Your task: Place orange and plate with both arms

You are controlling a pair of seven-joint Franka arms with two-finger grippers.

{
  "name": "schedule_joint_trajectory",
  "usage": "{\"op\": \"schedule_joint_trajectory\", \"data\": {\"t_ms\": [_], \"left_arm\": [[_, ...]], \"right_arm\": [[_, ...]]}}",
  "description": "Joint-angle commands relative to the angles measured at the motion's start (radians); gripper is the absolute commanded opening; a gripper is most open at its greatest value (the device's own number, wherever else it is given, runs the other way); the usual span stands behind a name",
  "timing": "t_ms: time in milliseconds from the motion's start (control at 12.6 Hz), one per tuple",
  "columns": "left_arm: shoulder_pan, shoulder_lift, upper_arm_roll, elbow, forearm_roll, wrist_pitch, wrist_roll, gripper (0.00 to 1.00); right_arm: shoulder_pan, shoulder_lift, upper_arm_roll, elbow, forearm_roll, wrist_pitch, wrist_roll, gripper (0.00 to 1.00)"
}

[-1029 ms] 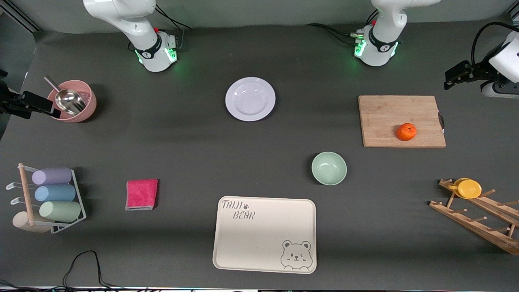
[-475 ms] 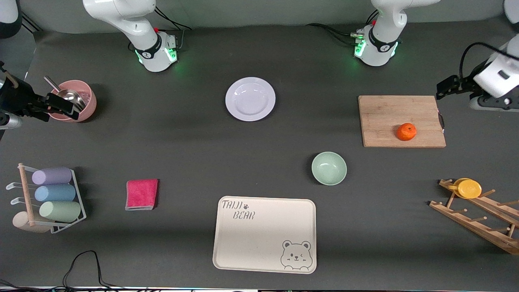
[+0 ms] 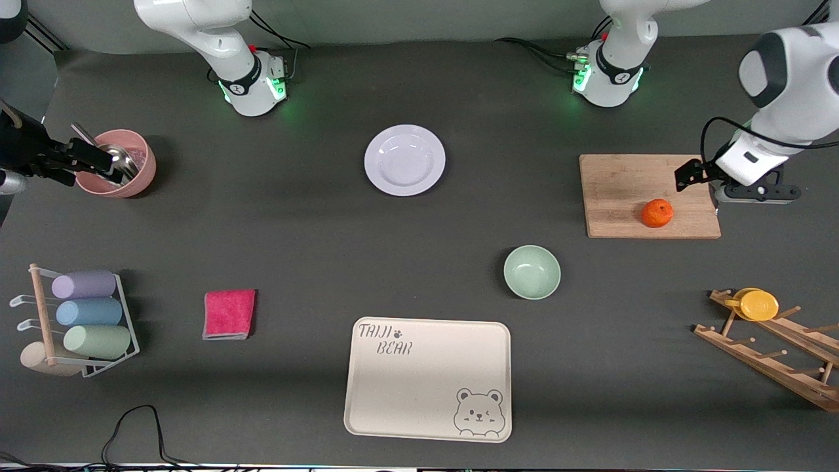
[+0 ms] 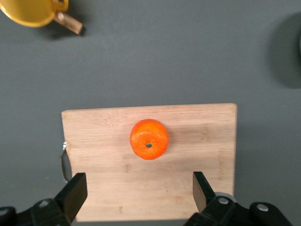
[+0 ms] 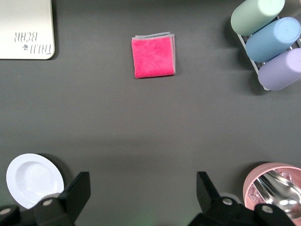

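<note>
The orange (image 3: 657,213) lies on a wooden cutting board (image 3: 616,190) toward the left arm's end of the table. My left gripper (image 3: 755,194) hovers over that board, open and empty. In the left wrist view its fingers (image 4: 139,193) stand wide apart beside the orange (image 4: 148,139) and do not touch it. The pale plate (image 3: 404,159) lies alone between the two arm bases. My right gripper (image 3: 13,178) is up over the table by the pink bowl, open and empty (image 5: 143,193). The plate (image 5: 33,179) shows at the edge of the right wrist view.
A mint-green bowl (image 3: 531,271) and a beige bear tray (image 3: 426,377) lie nearer the camera. A pink cloth (image 3: 229,314), a rack of cups (image 3: 85,313), a pink bowl (image 3: 147,172) with a metal scoop, and a wooden rack with a yellow mug (image 3: 758,305) stand around.
My left arm has swung in from the table's end to over the cutting board. My right gripper has shifted slightly toward the pink bowl. The orange and the plate have not moved.
</note>
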Motion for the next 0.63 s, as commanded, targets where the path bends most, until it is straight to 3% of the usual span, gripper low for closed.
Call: {"op": "schedule_joint_trajectory", "data": {"t_ms": [0, 317, 554], "left_arm": [[0.022, 0.045, -0.002, -0.109, 0.007, 0.187, 0.027, 1.0], [0.048, 0.245, -0.005, -0.139, 0.007, 0.437, 0.027, 1.0], [0.072, 0.309, -0.005, -0.177, 0.007, 0.555, 0.027, 1.0]], "right_arm": [[0.01, 0.056, 0.009, 0.054, -0.005, -0.035, 0.027, 1.0], [0.008, 0.091, 0.009, 0.074, -0.005, -0.035, 0.026, 1.0], [0.01, 0.129, 0.01, 0.095, -0.005, -0.035, 0.026, 1.0]]}}
